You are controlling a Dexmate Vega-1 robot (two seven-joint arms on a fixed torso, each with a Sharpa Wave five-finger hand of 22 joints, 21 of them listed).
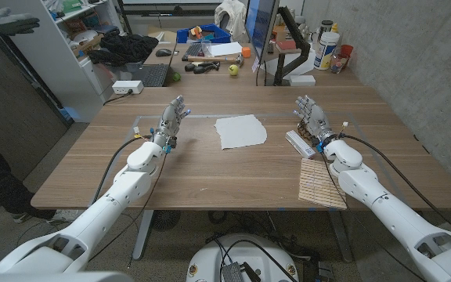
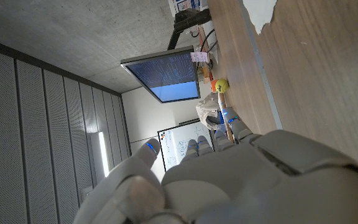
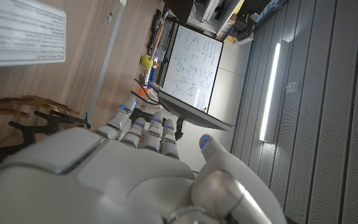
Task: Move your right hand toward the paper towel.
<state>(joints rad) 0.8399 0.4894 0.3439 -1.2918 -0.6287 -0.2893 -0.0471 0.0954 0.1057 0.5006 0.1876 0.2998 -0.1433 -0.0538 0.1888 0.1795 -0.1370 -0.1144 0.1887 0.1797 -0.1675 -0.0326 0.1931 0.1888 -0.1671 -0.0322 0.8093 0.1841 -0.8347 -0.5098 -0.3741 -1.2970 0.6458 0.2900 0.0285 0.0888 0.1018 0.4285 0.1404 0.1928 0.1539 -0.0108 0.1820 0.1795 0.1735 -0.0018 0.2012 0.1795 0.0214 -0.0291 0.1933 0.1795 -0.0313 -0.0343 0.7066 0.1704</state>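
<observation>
The paper towel (image 1: 240, 131) lies flat on the wooden desk (image 1: 210, 176), near the middle and a little toward the far edge. It is white, with uneven edges. In the left wrist view a torn white corner of it (image 2: 261, 12) shows on the wood.

The right hand (image 1: 312, 119) is near the right side of the desk, well apart from the paper towel. Its fingers are spread and point toward the far edge, and it holds nothing. In the right wrist view the back of this hand (image 3: 135, 168) shows with the fingers reaching forward and apart. Just beside this hand, on the side toward the paper towel, a small white box (image 1: 298, 143) lies on the desk. Nearer the front edge, under the right forearm, lies a slatted bamboo mat (image 1: 320, 182).

The left hand (image 1: 171, 120) is on the left side of the desk, also apart from the paper towel, with fingers spread and nothing in them. The left wrist view shows its back (image 2: 229, 180).

Behind the desk stands another table with a monitor (image 1: 260, 31), a keyboard (image 1: 147, 75) and a yellow-green ball (image 1: 232, 70).
</observation>
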